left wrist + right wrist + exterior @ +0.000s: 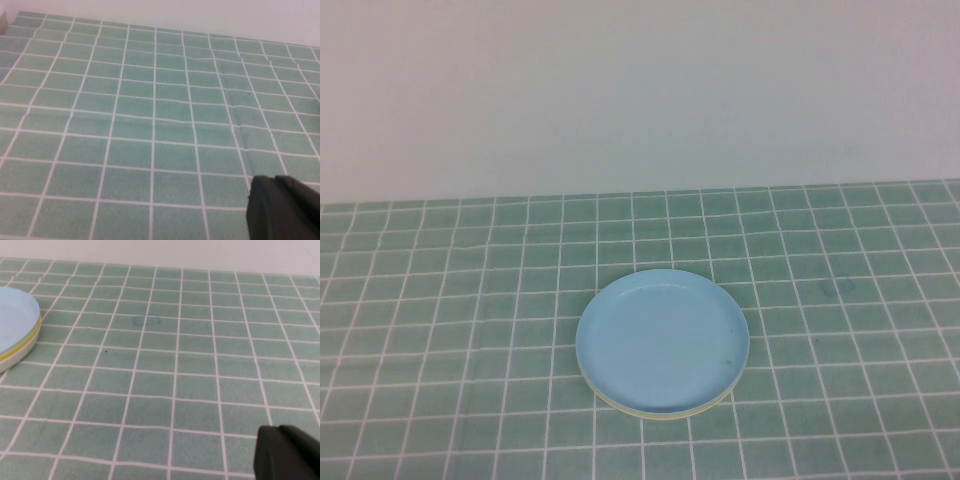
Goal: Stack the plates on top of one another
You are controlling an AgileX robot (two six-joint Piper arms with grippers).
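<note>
The three plates sit in one stack in the middle of the green checked cloth. The light blue plate [662, 340] is on top. Under it only a thin pale edge of the yellow plate [665, 414] shows at the near side. The right wrist view shows the layers: light blue plate [12, 320], yellow plate rim [22, 347], white plate [15, 361] at the bottom. Neither arm shows in the high view. My left gripper [272, 179] is shut and empty above bare cloth. My right gripper [277, 429] is shut and empty, well off to the stack's right.
The green checked cloth [440, 300] covers the table up to a plain white wall [640, 90] at the back. A faint round mark [837, 287] shows on the cloth right of the stack.
</note>
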